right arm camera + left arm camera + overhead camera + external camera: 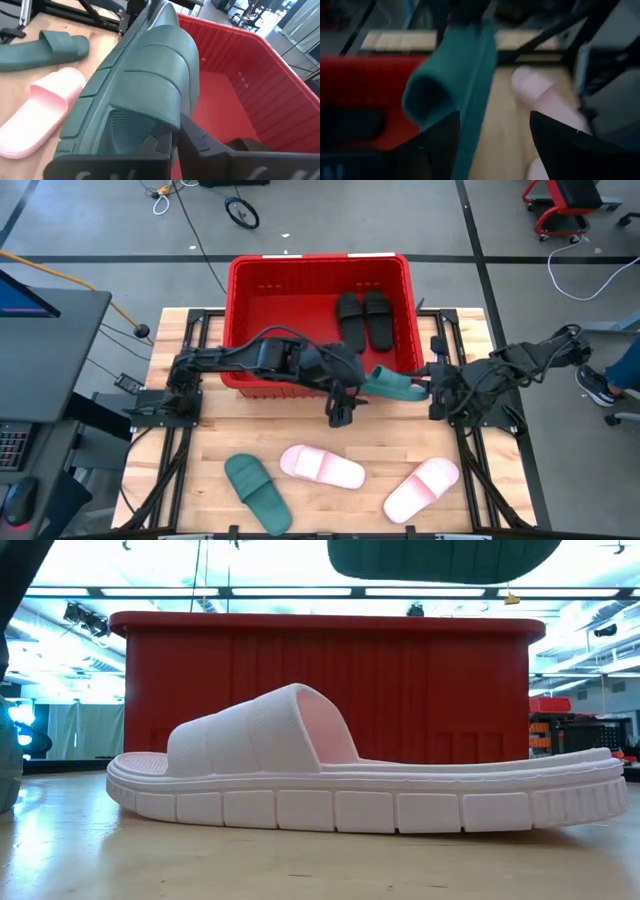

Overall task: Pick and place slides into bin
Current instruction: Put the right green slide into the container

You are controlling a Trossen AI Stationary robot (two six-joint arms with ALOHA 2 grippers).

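Slides are distributed as follows, with the red bin [240, 290] as reference. One dark green slide [392, 384] is clamped in the right gripper [425, 385], whose jaws are closed on its strap edge; it is held off the table, tilted, at the bin's front right corner, beside the rim. The left gripper [340, 416] hangs just in front of the bin's front wall, close to the held slide, with its jaws parted and nothing between them. Two black slides [362, 318] lie side by side inside the bin, toward its right wall. On the table in front of the bin lie the second dark green slide [257, 492], a pale pink slide [322, 467] just beside it, and another pale pink slide [421, 487] farther right.
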